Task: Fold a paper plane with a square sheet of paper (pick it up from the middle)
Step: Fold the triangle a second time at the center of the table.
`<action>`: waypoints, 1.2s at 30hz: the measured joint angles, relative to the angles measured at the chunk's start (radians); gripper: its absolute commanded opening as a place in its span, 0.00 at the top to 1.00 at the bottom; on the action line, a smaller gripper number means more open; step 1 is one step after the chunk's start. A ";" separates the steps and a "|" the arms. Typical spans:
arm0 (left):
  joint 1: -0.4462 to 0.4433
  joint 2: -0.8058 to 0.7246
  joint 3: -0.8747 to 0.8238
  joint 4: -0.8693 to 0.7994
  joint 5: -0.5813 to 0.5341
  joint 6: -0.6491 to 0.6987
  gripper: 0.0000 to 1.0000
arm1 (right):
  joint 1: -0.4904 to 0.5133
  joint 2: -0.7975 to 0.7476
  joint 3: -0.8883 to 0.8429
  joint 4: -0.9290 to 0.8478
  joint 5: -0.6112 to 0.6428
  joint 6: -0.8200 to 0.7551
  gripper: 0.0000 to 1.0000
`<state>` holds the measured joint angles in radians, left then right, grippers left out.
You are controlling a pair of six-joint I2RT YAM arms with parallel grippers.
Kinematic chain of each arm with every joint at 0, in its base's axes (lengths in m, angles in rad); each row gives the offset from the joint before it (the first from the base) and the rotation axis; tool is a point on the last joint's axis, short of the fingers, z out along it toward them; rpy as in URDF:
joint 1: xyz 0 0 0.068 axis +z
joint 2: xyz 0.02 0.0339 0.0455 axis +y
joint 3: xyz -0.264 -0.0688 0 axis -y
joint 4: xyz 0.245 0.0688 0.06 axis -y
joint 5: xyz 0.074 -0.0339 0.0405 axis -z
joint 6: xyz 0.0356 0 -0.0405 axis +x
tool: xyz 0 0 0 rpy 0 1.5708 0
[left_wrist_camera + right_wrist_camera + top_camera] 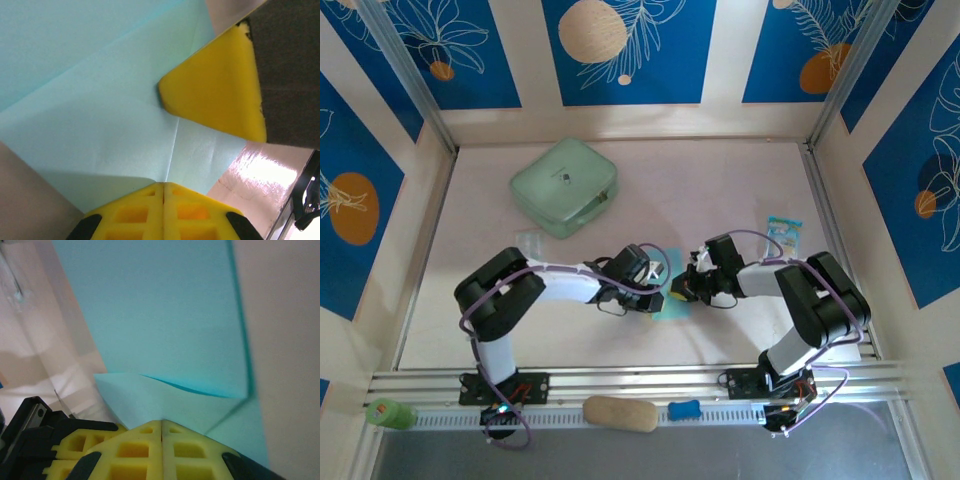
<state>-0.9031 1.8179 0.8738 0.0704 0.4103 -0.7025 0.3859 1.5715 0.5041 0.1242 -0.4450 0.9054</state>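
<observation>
The square sheet of paper is light cyan-blue and lies partly folded on the table between my two grippers. In the left wrist view the sheet shows a straight crease running up from my fingertips. My left gripper is shut, its tips down on the paper at that crease. The right gripper's yellow finger presses on the same sheet just beyond. In the right wrist view a folded flap rises over the flat layer. My right gripper is shut at the flap's edge. Both grippers nearly meet at table centre.
A mint-green rounded case lies at the back left. A small printed packet sits to the right, behind the right arm. On the front rail lie a tan pad, a blue piece and a green item.
</observation>
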 measured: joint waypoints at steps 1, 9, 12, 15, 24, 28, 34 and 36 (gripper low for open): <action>0.000 -0.002 -0.005 0.008 0.000 0.000 0.94 | -0.002 -0.012 0.000 -0.014 0.004 -0.001 0.95; 0.000 -0.003 -0.013 0.025 0.000 0.000 0.95 | 0.038 -0.076 0.017 -0.039 0.012 -0.015 0.94; 0.000 -0.003 -0.014 0.027 0.000 0.000 0.96 | 0.078 -0.045 0.020 -0.027 0.019 -0.015 0.95; 0.000 -0.005 -0.017 0.029 0.001 0.000 0.98 | 0.098 0.013 0.020 -0.019 0.031 -0.016 0.97; 0.000 -0.006 -0.029 0.060 -0.007 -0.007 1.00 | 0.042 0.032 0.008 0.032 -0.025 -0.016 0.97; 0.000 -0.006 -0.035 0.074 -0.008 -0.007 1.00 | 0.003 0.038 0.012 0.030 -0.037 -0.026 0.97; 0.000 -0.006 -0.035 0.076 -0.008 -0.007 1.00 | -0.063 0.040 0.026 0.010 -0.027 -0.050 0.97; 0.000 -0.006 -0.035 0.076 -0.008 -0.007 1.00 | -0.080 0.040 0.031 0.002 -0.017 -0.058 0.96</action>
<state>-0.9031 1.8122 0.8383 0.1463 0.4023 -0.7097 0.3054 1.6119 0.5354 0.1257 -0.4618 0.8478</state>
